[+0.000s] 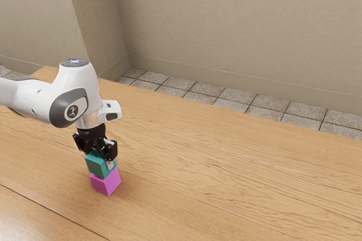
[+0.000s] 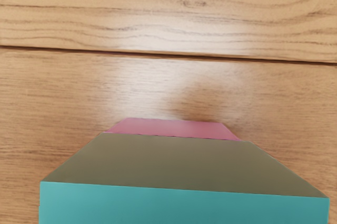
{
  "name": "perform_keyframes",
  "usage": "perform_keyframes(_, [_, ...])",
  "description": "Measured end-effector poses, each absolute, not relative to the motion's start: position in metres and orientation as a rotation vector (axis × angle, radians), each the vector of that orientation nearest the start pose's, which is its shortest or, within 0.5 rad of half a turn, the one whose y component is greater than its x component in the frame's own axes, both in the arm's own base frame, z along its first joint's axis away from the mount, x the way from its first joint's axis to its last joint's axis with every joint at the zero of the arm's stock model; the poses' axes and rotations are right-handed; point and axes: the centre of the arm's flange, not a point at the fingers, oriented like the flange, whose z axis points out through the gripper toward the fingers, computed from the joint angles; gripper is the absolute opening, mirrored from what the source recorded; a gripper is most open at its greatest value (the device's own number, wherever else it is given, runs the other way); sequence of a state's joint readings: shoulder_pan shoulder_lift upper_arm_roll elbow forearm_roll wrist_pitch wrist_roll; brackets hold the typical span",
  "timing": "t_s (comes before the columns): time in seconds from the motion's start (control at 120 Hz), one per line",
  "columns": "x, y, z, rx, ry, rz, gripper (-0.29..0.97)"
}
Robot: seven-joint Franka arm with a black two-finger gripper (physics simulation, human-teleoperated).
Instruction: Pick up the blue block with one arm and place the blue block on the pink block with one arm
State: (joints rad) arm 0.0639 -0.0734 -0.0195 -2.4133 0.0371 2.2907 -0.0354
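The gripper (image 1: 102, 155) stands upright with its fingers clamped on either side of the blue block (image 1: 98, 166), which rests on top of the pink block (image 1: 106, 184) on the wooden table (image 1: 237, 162).

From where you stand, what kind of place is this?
Likely a bare test room, simulated: a wooden table, grey floor tiles beyond it and plain beige walls. On the table, the gripper grips a blue block atop a pink block.
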Motion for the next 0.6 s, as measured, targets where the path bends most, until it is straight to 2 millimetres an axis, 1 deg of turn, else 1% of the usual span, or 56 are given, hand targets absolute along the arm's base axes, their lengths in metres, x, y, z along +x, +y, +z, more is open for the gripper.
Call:
perform_keyframes(0.083, [0.475,0.022,0.335,-3.112,-0.085,0.072,0.36])
perform_keyframes(0.2, [0.475,0.022,0.333,-3.117,-0.082,0.077,0.49])
perform_keyframes(0.317, [0.475,0.022,0.333,-3.120,-0.078,0.077,0.57])
perform_keyframes(0.358, [0.476,0.022,0.335,-3.120,-0.076,0.070,0.59])
perform_keyframes(0.383, [0.476,0.022,0.341,-3.121,-0.076,0.053,0.60])
perform_keyframes(0.417, [0.480,0.023,0.364,-3.124,-0.083,-0.004,0.61])
perform_keyframes(0.425, [0.483,0.023,0.373,-3.125,-0.086,-0.026,0.61])
perform_keyframes(0.442, [0.491,0.023,0.396,-3.127,-0.089,-0.083,0.62])
perform_keyframes(0.45, [0.498,0.021,0.414,-3.126,-0.086,-0.123,0.62])
perform_keyframes(0.467, [0.514,0.015,0.460,-3.122,-0.071,-0.228,0.63])
perform_keyframes(0.483, [0.525,0.007,0.503,-3.117,-0.050,-0.315,0.63])
perform_keyframes(0.517, [0.533,-0.007,0.576,-3.108,-0.015,-0.443,0.64])
perform_keyframes(0.533, [0.533,-0.008,0.604,-3.105,-0.010,-0.476,0.64])
perform_keyframes(0.558, [0.530,-0.002,0.631,-3.107,-0.027,-0.483,0.64])
perform_keyframes(0.6, [0.521,0.021,0.655,-3.114,-0.090,-0.446,0.65])
